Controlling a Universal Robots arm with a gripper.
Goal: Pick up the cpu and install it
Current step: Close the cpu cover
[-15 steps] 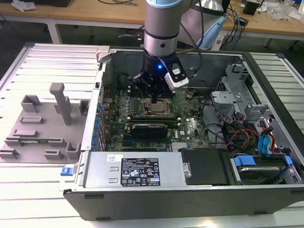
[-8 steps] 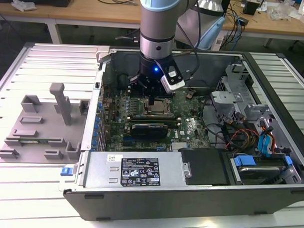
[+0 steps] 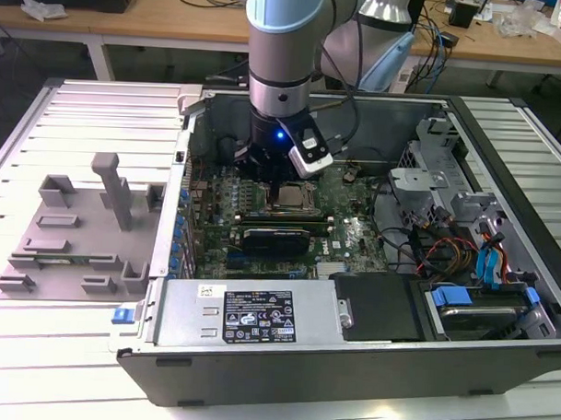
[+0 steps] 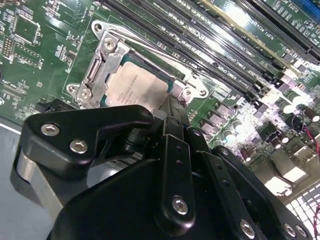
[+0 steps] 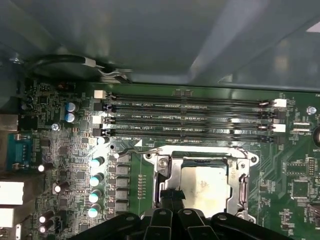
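Robotics lab or electronics workshop, by the look of it: a robot arm (image 3: 286, 44) reaches into an open computer case (image 3: 349, 360) lying flat on a ribbed metal bench (image 3: 72, 111), with the green motherboard (image 3: 353, 236) bared right under the hand (image 3: 271, 176). Well off from the hand, toward the exterior view's left, sits a grey fixture tray (image 3: 77, 231). Beyond the hand, wooden desks (image 3: 130, 25) carry tangled cables (image 3: 438, 40).

Satin silver-metal cpu (image 4: 134, 89), glossy green motherboard (image 5: 295, 160)

Cpu (image 5: 210, 184) in socket frame (image 5: 200, 152); memory slots (image 5: 190, 117) beside frame.
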